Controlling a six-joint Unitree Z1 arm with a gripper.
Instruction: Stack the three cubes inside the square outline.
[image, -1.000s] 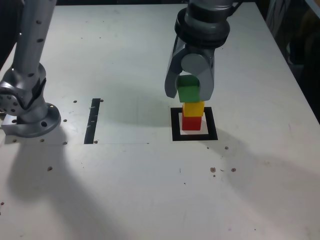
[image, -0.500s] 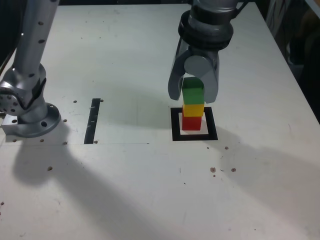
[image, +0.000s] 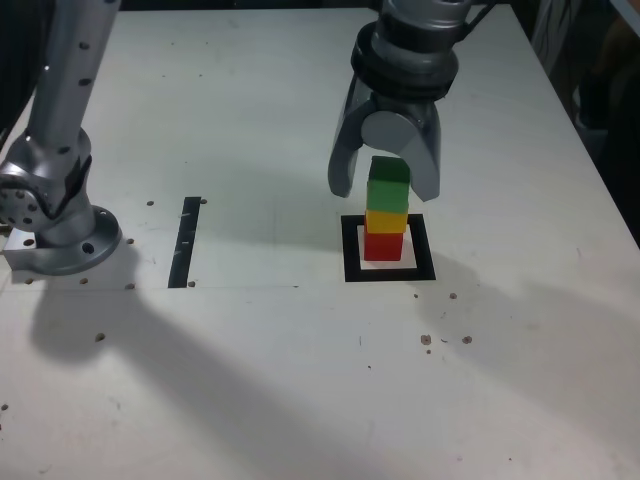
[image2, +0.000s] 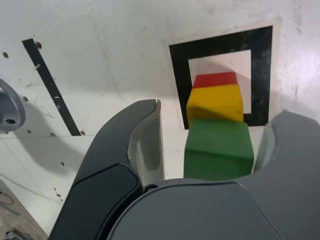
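Note:
Three cubes stand stacked inside the square outline (image: 350, 250): red cube (image: 383, 245) at the bottom, yellow cube (image: 386, 220) in the middle, green cube (image: 388, 171) on top. My gripper (image: 385, 190) hangs over the stack, open, with one finger on either side of the green cube and a clear gap at least on the exterior view's left. The wrist view looks down the stack: green cube (image2: 217, 150), yellow cube (image2: 215, 102), red cube (image2: 215, 79), with the square outline (image2: 180, 85) around them and the gripper (image2: 218, 112) spread wide.
A straight black tape strip (image: 185, 240) lies on the white table to the exterior view's left of the outline. The arm's grey base (image: 60, 220) stands at the far left. Small dark specks dot the tabletop. The table's right edge borders dark clutter.
The jaws have spread apart and let go of the green cube, which now rests on the yellow cube. The gripper has stayed over the stack.

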